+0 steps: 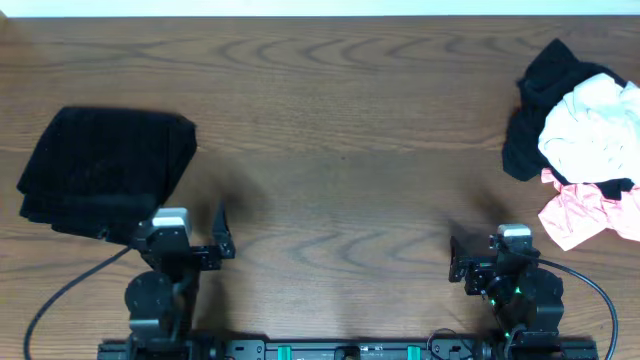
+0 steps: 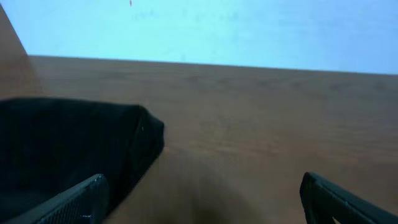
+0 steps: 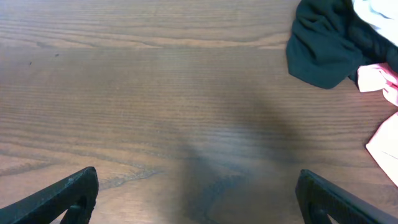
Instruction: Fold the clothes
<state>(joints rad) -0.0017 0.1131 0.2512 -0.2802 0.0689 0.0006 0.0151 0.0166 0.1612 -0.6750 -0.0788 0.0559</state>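
A folded black garment (image 1: pixel 105 165) lies at the table's left; it also shows in the left wrist view (image 2: pixel 68 149). A loose pile at the right holds a black garment (image 1: pixel 540 90), a white one (image 1: pixel 590 125) and a pink one (image 1: pixel 590 212). The black one (image 3: pixel 326 43) and the pink one (image 3: pixel 382 112) show in the right wrist view. My left gripper (image 1: pixel 222 232) is open and empty near the front edge, just right of the folded garment; its fingers show in the left wrist view (image 2: pixel 202 199). My right gripper (image 1: pixel 460 260) is open and empty at the front right, left of the pile, with its fingers wide apart (image 3: pixel 196 196).
The wooden table (image 1: pixel 340 130) runs between the folded garment and the pile. A pale wall lies beyond the table's far edge (image 2: pixel 217 31).
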